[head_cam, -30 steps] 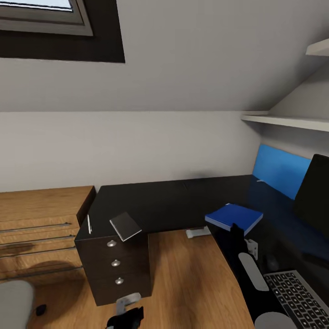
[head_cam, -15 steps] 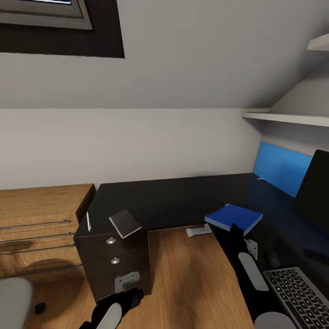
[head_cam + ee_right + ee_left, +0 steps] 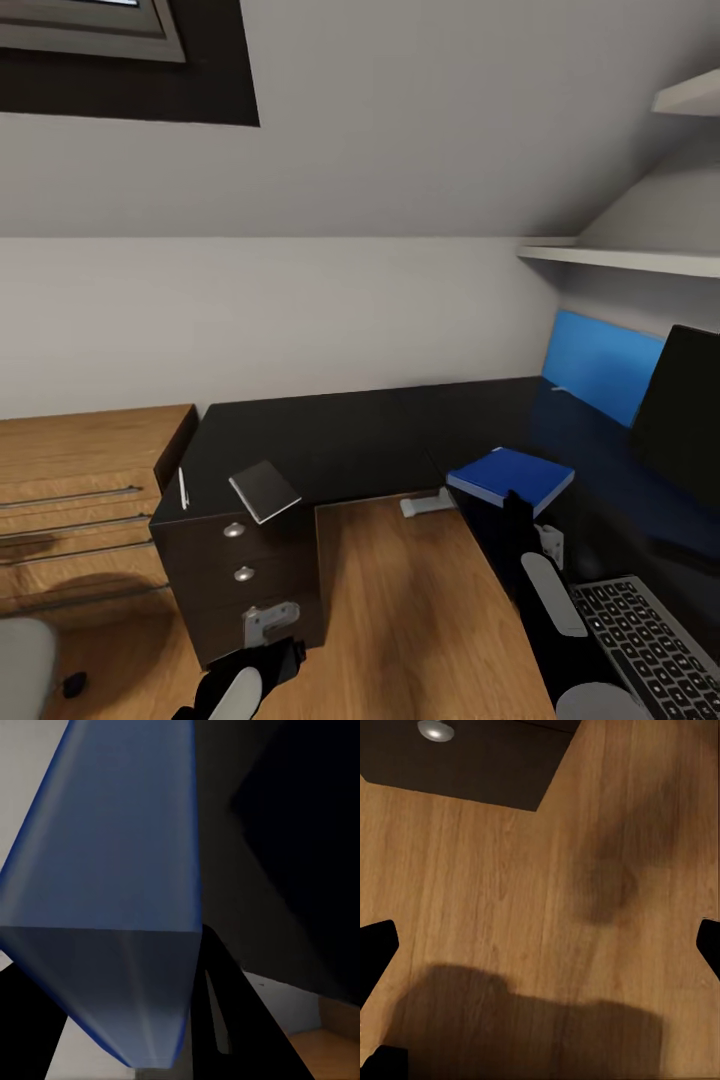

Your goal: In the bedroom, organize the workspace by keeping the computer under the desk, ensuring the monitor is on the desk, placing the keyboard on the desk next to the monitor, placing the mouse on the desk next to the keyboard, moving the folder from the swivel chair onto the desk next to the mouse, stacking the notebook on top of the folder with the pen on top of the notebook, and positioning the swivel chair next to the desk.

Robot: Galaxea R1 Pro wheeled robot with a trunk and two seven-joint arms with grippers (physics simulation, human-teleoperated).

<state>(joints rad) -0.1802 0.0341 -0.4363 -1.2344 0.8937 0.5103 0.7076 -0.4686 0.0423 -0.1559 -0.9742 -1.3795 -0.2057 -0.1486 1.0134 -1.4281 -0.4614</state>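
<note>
A: Surface, room?
B: Glossy black L-shaped desk under a sloped grey ceiling, light wood floor. Small grey notebook and thin pale pen lie above the black three-drawer unit.

A: Claws?
B: Right gripper clamped on the bright-blue flat folder at the desk's inner edge. Left gripper spread apart over the floor.
</note>
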